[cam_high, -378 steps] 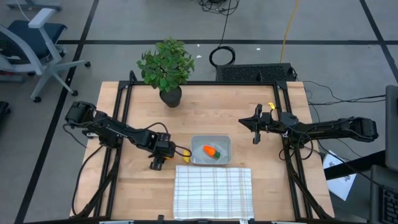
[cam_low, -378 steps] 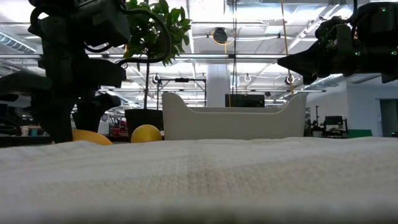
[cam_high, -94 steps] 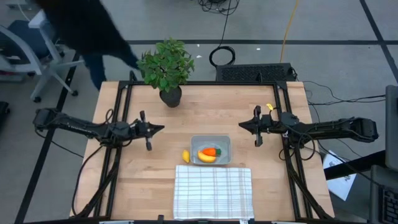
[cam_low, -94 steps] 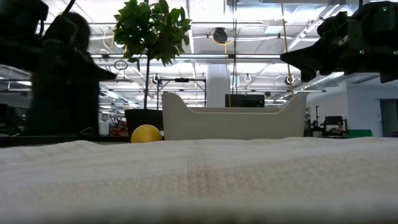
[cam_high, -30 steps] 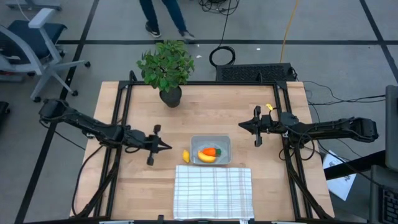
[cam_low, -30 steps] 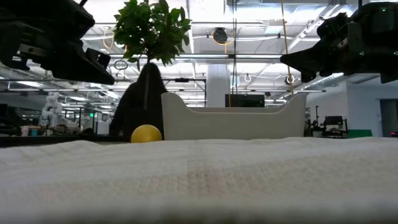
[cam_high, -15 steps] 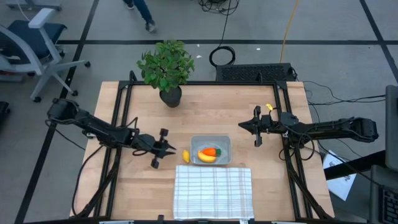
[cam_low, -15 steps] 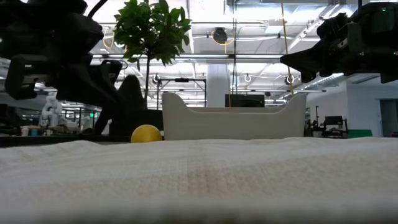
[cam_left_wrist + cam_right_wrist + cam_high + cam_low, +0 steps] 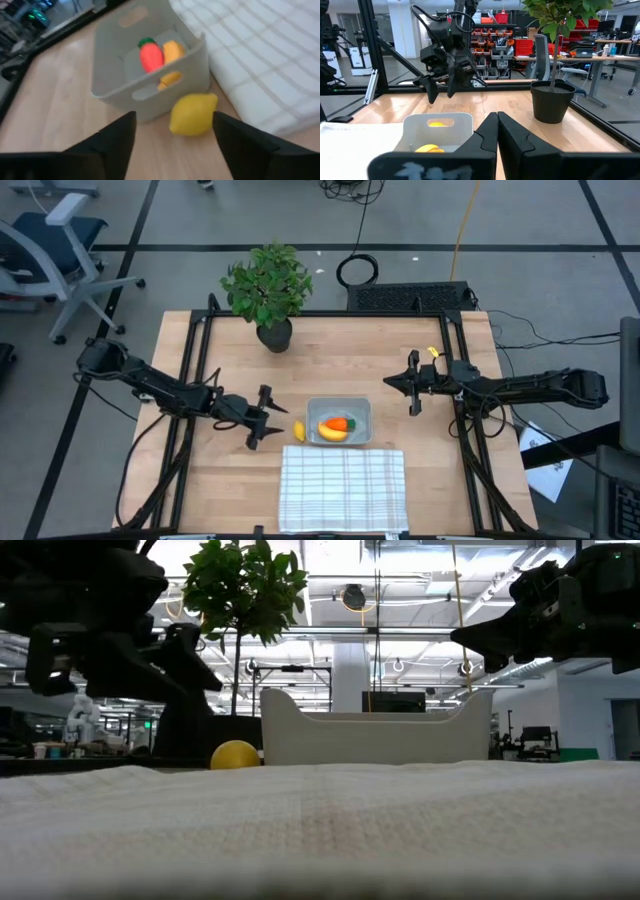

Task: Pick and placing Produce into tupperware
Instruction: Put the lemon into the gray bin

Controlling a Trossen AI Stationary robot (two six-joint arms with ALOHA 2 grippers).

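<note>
Left tool (image 9: 268, 424) edged closer, spread wide, lemon (image 9: 192, 114) between fingers' line; right tool (image 9: 496, 131) pressed together.

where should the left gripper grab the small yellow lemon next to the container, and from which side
Grip the small yellow lemon across its narrow middle, coming down from above. It lies on its side on the wood, right beside the grey plastic container wall and near the white checked cloth, so the flank toward the container is not free. The left gripper, open, already points at it.
</note>
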